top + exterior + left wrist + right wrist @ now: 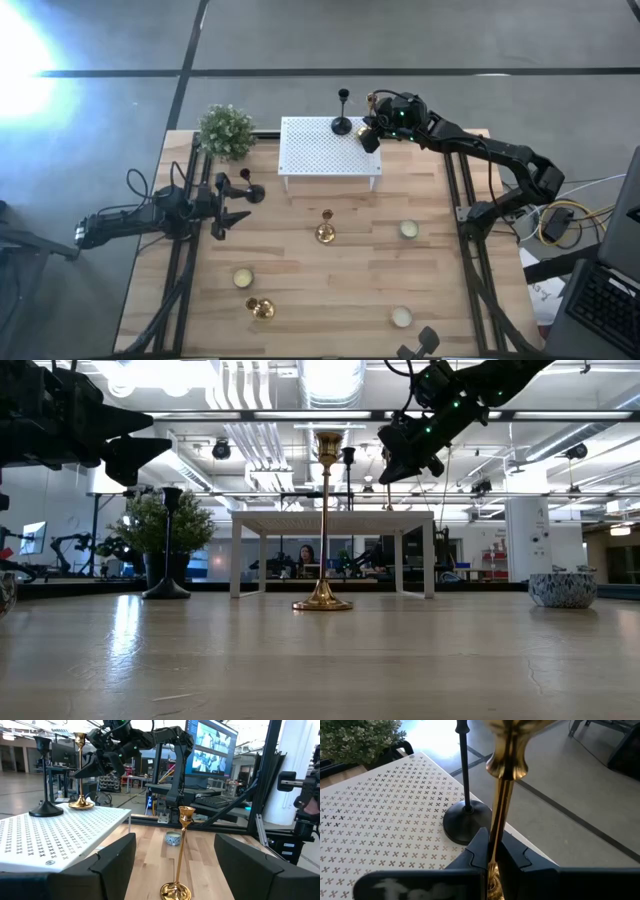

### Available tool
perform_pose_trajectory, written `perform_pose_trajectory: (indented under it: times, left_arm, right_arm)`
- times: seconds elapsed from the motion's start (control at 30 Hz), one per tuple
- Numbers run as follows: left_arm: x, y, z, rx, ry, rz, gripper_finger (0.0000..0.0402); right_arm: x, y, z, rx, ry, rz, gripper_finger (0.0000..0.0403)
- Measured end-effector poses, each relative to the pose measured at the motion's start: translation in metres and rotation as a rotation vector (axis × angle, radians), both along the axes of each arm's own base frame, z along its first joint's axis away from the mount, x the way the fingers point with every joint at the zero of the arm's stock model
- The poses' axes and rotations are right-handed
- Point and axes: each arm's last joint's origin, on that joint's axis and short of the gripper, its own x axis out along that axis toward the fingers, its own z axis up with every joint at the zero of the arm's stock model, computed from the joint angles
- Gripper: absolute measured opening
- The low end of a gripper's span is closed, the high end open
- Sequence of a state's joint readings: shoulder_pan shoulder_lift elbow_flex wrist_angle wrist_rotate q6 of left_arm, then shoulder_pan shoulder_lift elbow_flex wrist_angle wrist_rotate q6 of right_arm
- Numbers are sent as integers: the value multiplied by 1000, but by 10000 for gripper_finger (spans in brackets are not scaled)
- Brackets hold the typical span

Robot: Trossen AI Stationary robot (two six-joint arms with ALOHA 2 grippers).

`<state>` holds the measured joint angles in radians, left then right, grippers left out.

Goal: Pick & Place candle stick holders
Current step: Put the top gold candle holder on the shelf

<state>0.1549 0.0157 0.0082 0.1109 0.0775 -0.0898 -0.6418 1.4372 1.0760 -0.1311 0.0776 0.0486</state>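
A white perforated rack (330, 150) stands at the table's far side. On its far right part a black candle stick holder (342, 122) stands upright on its base. Beside it is a gold candle stick holder (80, 770), with my right gripper (368, 128) shut on its stem. Another gold holder (325, 230) stands upright on the table's middle. A black one (245, 190) stands near my left gripper (232, 205), which waits open at the table's left. A further gold holder (260, 308) stands upright near the front. My right gripper pinches the gold holder's thin stem (496, 837) between its two fingers, below the cup top. The fingers come slanting down from the table's right and lie across the stem. The holder stays upright, its round base (81, 804) on the rack's top near the far right corner.
A bushy green potted plant (226, 130) stands at the far left corner. Small round candles lie on the table at the right (408, 229), the front left (243, 277) and the front right (401, 317). Arm frames line both table sides.
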Motion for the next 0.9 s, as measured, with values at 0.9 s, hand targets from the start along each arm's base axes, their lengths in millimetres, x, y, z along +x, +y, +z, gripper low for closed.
perform_pose_trajectory:
  times: [0.9]
  left_arm:
    - [0,0,0,0,0,0,275]
  right_arm:
    - [3,-13,-9,21,-20,20,11]
